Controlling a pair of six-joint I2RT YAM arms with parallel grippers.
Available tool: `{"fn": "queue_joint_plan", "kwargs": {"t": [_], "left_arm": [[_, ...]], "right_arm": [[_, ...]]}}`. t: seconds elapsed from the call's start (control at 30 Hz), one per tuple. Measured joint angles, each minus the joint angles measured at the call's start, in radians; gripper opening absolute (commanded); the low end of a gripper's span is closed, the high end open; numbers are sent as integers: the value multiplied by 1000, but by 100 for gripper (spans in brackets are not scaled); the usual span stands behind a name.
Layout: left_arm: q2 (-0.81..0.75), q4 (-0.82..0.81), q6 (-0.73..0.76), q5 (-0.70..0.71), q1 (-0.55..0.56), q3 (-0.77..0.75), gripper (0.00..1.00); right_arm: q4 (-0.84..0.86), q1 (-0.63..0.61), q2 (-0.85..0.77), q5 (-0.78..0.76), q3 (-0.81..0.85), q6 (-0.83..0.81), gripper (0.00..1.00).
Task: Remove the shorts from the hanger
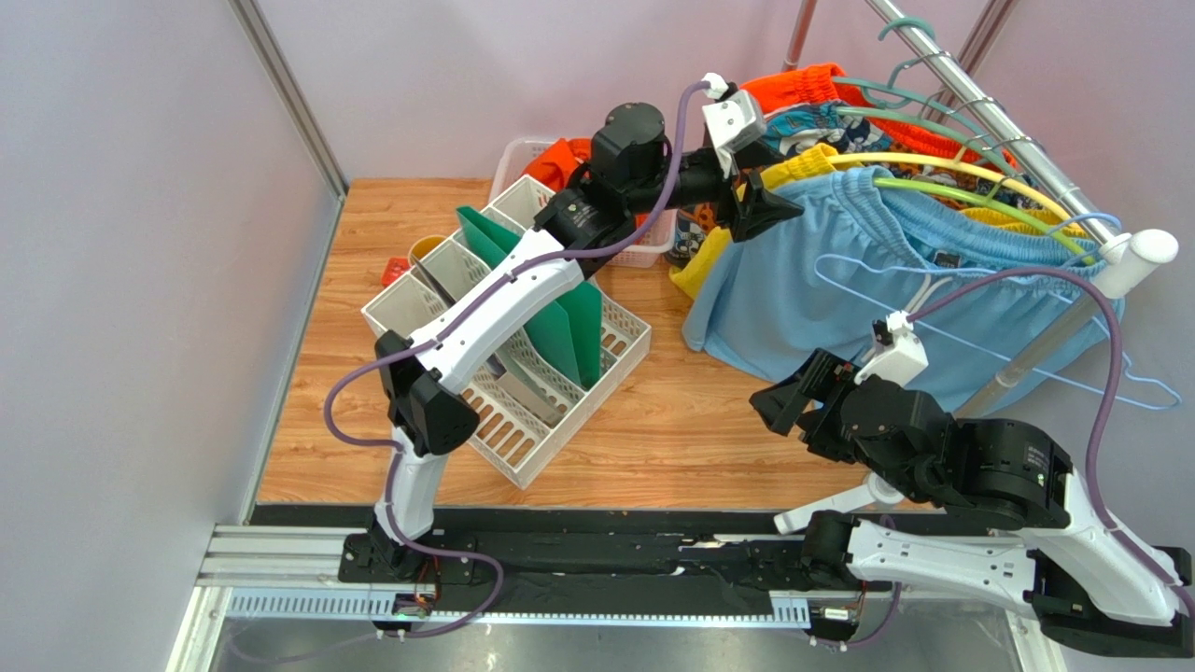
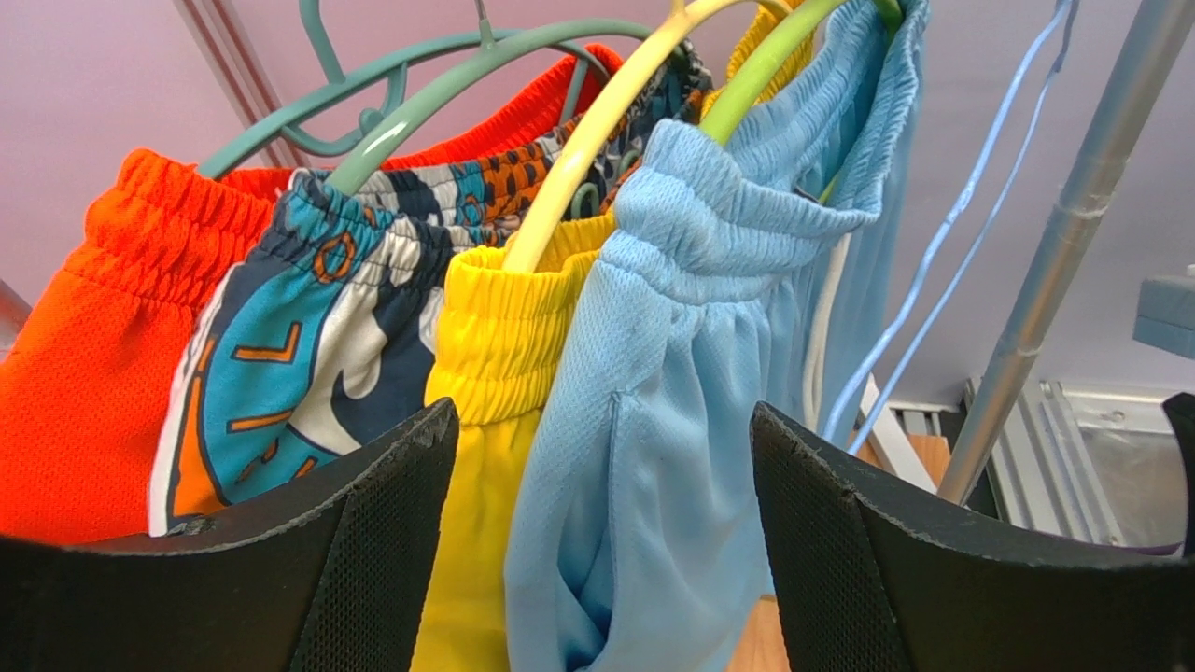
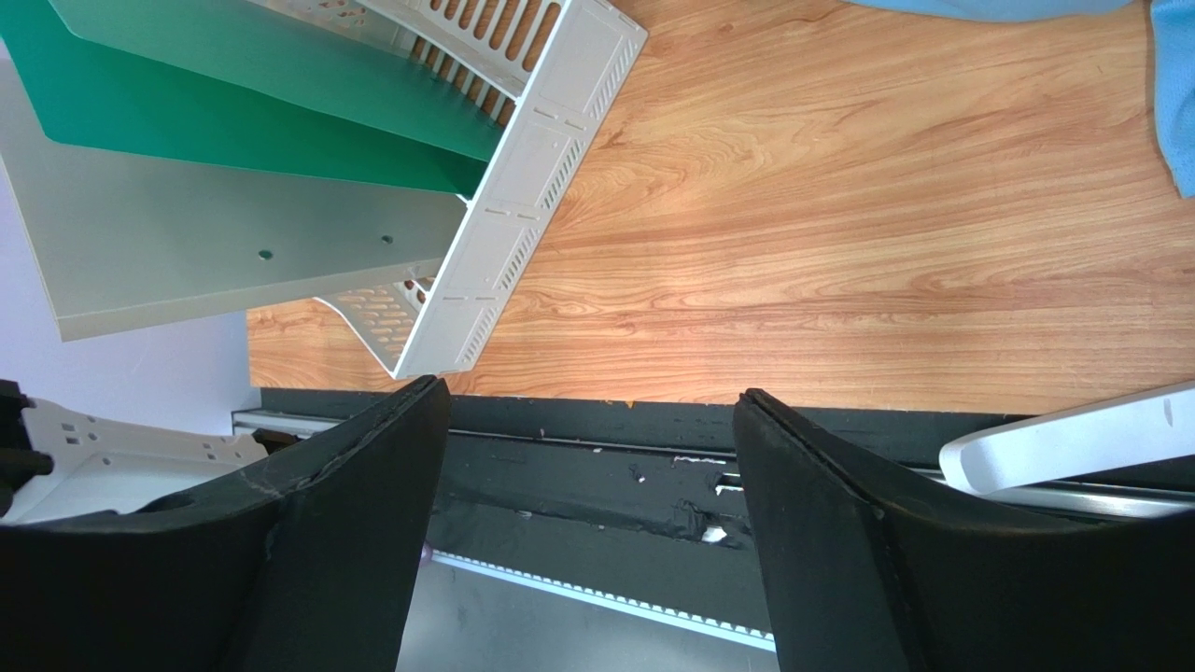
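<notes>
Now, shorts hang on the rail (image 1: 943,67) at 1 o'clock; both pincers released, empty.
Risk: light blue shorts (image 1: 842,266) crowd the yellow pair (image 2: 484,350), so the left gripper (image 2: 603,420) could pinch 2 garments or snag the green hanger (image 2: 765,70). Left wrist view alone shows waistband order, orange shorts (image 2: 84,322) at 9 o'clock; top view alone shows the right gripper (image 1: 786,399) at 4 o'clock.

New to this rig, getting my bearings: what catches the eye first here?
Four bright pairs of shorts hang on the metal rail, far right: orange shorts, a patterned pair, a yellow pair, and light blue shorts in front. The left gripper, open, is raised right at them; the right gripper hangs open well above the wooden table.
</notes>
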State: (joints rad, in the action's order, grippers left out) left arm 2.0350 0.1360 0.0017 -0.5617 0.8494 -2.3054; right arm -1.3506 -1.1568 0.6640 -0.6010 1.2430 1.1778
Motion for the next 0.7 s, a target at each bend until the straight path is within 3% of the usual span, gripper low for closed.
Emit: {"fn": "queue_joint_plan", "kwargs": {"t": [0.27, 0.53, 0.7], "left_arm": [[51, -3, -10, -26, 0, 12, 70], [55, -14, -50, -58, 8, 63, 46], [55, -21, -82, -71, 25, 69, 18]], "right_arm": [[0, 0, 11, -2, 8, 0, 79], [0, 0, 23, -2, 8, 0, 79], [0, 0, 20, -1, 8, 1, 79]]}}
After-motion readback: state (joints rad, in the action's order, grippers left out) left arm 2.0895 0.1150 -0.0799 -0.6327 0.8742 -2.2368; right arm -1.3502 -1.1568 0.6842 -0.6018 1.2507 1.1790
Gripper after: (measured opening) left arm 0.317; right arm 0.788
